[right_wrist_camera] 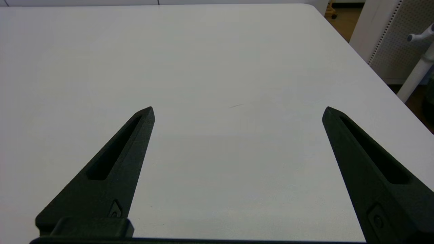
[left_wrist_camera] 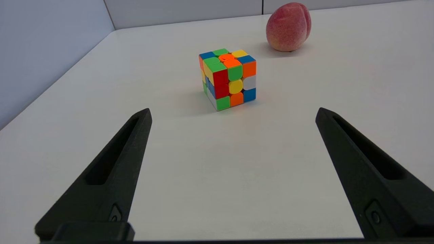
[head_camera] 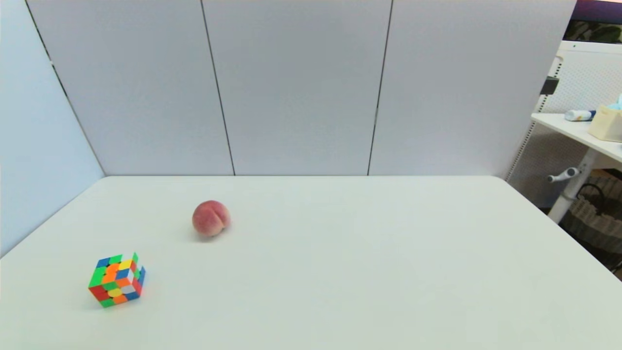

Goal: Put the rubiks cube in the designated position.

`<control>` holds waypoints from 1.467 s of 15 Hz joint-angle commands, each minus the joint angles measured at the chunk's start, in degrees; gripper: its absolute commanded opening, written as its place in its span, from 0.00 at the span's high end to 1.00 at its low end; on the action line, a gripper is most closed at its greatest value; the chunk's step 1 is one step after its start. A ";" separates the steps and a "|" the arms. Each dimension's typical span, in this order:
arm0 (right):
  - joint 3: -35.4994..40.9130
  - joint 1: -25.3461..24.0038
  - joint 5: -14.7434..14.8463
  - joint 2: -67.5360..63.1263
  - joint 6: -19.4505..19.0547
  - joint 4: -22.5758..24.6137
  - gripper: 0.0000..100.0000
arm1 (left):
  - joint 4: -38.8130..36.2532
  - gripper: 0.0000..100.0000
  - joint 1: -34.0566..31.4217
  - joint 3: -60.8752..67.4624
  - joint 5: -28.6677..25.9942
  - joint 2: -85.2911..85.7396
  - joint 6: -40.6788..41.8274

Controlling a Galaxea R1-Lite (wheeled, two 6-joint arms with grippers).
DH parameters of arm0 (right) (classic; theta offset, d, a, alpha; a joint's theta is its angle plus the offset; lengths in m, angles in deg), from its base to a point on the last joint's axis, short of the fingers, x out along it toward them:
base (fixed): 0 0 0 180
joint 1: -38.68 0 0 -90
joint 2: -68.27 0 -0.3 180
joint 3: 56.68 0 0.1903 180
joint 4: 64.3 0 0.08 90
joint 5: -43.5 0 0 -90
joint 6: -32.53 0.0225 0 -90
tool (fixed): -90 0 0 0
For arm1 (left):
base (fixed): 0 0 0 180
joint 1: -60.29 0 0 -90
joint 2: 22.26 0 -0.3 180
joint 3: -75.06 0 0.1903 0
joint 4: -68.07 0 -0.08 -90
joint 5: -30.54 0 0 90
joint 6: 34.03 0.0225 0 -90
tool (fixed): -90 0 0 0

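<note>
Rubiks cube point(left_wrist_camera: 228, 78) looks rigid, light, slick-faced — clamp two opposite flat faces, not corners. Your left gripper point(left_wrist_camera: 233, 113) stands wide, empty — right gripper point(right_wrist_camera: 238, 112) likewise.

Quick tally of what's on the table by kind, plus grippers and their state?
Cube: 1, on the table's left side
Peach: 1, farther back, apart from the cube
Left gripper: 1, open, short of the cube
Right gripper: 1, open, over bare table
Total: 2 things on the table, 2 grippers
</note>
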 commanded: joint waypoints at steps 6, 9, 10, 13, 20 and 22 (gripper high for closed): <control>-0.01 0.00 -0.01 -0.07 0.06 -0.04 0.00 | -0.57 0.00 0.33 -25.20 0.07 -28.88 1.46; -0.01 0.00 -0.01 -0.07 0.06 -0.04 0.00 | 0.13 0.00 0.24 -39.70 -0.46 -44.52 3.92; -0.01 0.00 -0.01 -0.07 0.06 -0.04 0.00 | 1.54 0.00 0.33 -43.75 -1.07 -48.83 5.06; -0.01 0.00 -0.01 -0.07 0.06 -0.04 0.00 | 13.49 0.00 -1.87 -55.70 -11.36 -58.67 10.86; -0.01 0.00 -0.01 -0.07 0.06 -0.04 0.00 | 49.35 0.00 -17.95 -79.26 -35.44 -80.64 53.40; -0.01 0.00 -0.01 -0.07 0.06 -0.04 0.00 | 59.02 0.00 -19.71 -82.16 -35.18 -85.65 65.44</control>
